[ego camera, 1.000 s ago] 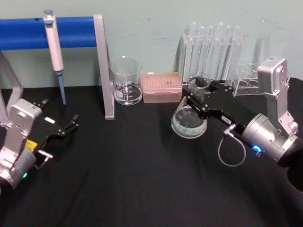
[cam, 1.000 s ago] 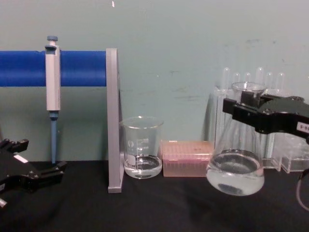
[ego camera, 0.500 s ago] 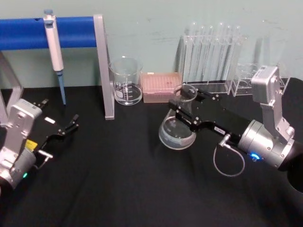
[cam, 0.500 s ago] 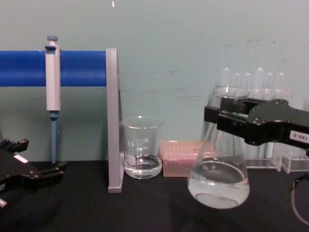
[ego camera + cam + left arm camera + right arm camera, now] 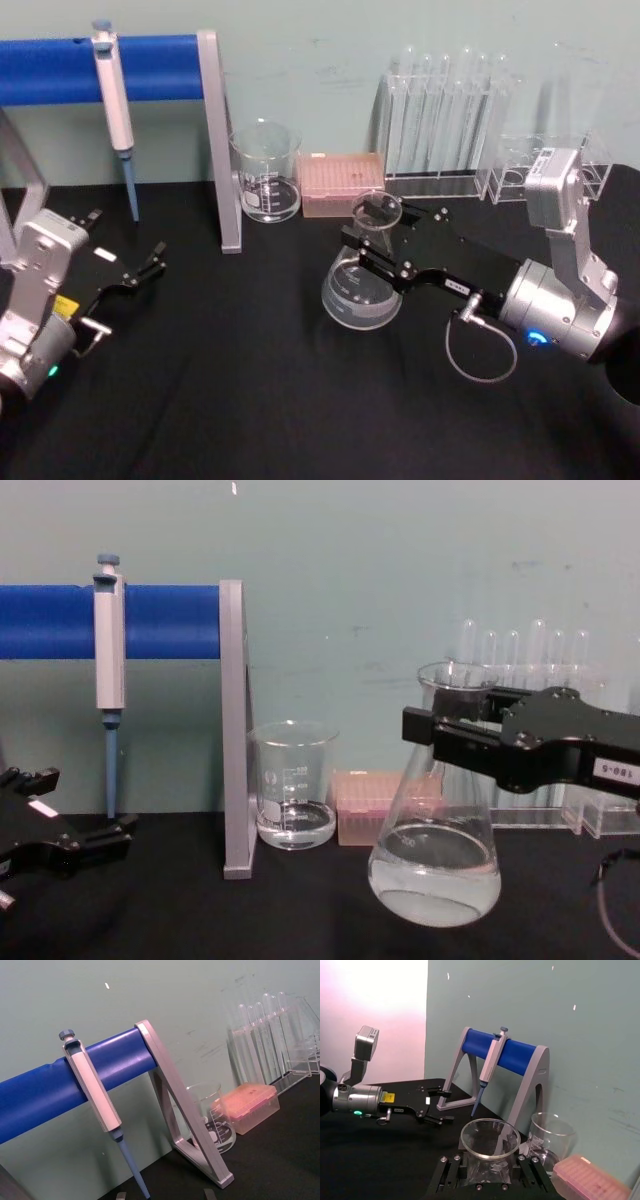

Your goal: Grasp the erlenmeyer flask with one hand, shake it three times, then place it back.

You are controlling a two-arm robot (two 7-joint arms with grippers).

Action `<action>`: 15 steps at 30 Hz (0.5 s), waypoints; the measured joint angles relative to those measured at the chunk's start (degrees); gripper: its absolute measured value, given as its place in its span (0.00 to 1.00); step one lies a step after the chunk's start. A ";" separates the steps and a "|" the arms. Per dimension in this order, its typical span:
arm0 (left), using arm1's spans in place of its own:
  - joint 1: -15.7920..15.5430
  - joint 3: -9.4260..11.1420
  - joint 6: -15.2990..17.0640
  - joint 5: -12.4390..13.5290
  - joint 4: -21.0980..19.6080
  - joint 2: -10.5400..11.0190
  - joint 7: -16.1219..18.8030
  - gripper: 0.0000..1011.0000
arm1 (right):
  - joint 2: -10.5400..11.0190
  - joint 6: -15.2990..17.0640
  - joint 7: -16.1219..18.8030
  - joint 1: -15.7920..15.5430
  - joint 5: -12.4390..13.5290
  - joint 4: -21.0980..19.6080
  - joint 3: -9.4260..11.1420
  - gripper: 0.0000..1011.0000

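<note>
while clamped by the neck in the right hand (image 5: pixel 368 248), tilted clear conical erlenmeyer flask (image 5: pixel 360 297), shallow liquid; left hand (image 5: pixel 146 266) open.

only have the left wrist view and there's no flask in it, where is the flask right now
observer: the erlenmeyer flask is in front of the pink tip box, and the right gripper is shut on its neck.
operator: any liquid in it
observer: yes, the chest view shows clear liquid pooled in its wide base.
operator: and my own arm
observer: the left gripper sits low on the left, near the pipette stand, with its fingers open and holding nothing.
</note>
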 joint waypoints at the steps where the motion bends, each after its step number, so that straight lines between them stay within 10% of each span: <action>1: 0.00 0.00 0.00 0.00 0.00 0.00 0.00 0.99 | 0.08 -0.07 -0.01 0.11 0.15 0.10 -0.17 0.45; 15: 0.00 0.00 0.00 0.00 0.00 0.00 0.00 0.99 | -0.42 -0.32 -1.84 0.95 0.73 1.34 -0.77 0.45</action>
